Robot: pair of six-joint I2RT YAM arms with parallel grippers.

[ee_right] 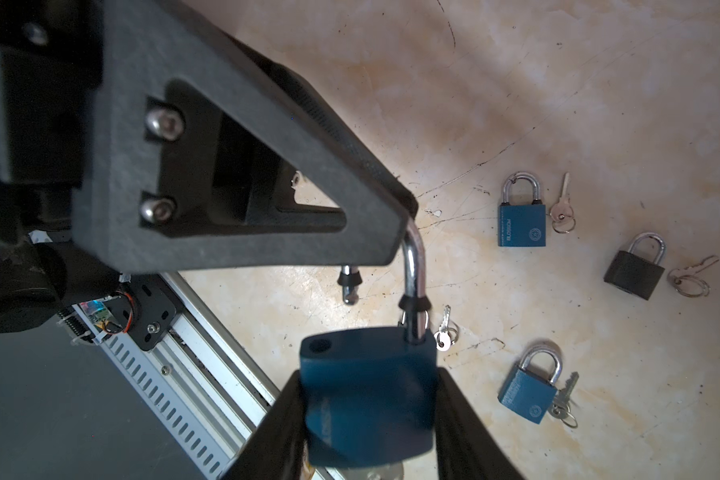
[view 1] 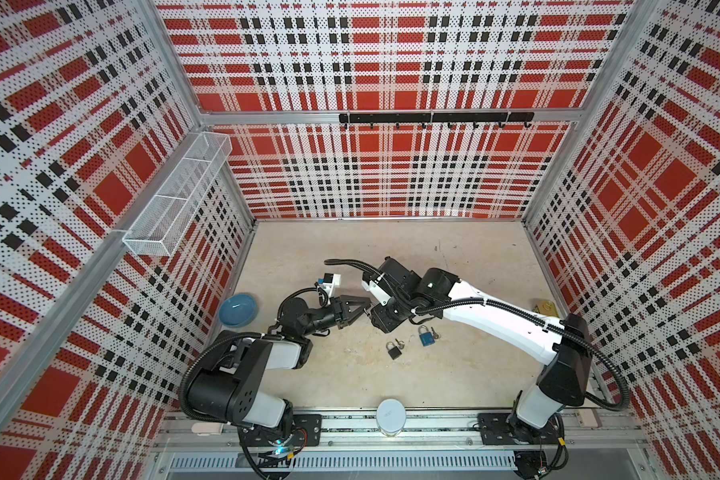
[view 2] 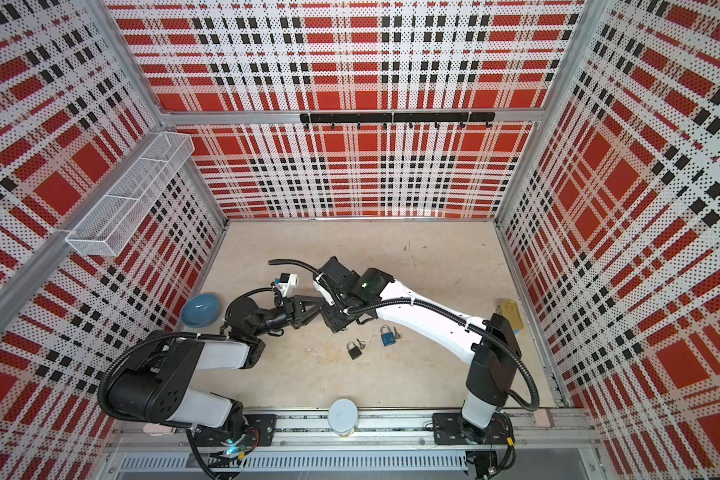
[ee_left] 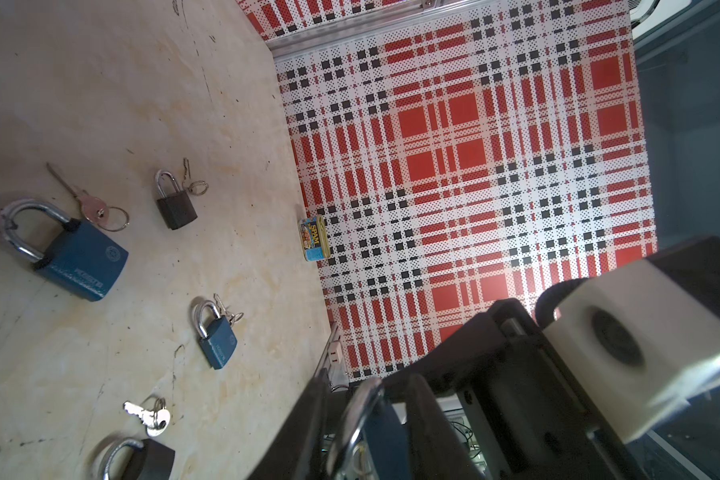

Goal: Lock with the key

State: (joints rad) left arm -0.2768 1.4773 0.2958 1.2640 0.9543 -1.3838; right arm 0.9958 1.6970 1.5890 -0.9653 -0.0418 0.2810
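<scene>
blue padlock (ee_right: 366, 399) held above the table (ee_right: 558, 104): right pincer (ee_right: 368, 378) pinches its body, left pincer (ee_left: 366, 419) is part open around the open shackle (ee_right: 414, 266). should handle rigid, heavy, slick; hold the flat faces.

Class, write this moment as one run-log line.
left hand part open around shackle | right hand shut on blue padlock | shackle open

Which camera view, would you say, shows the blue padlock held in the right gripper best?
The right wrist view: the held blue padlock is close, its body between the fingers of the right gripper, shackle open. The left wrist view shows mostly its shackle between the left gripper's fingers; in both top views the grippers nearly hide it.
</scene>
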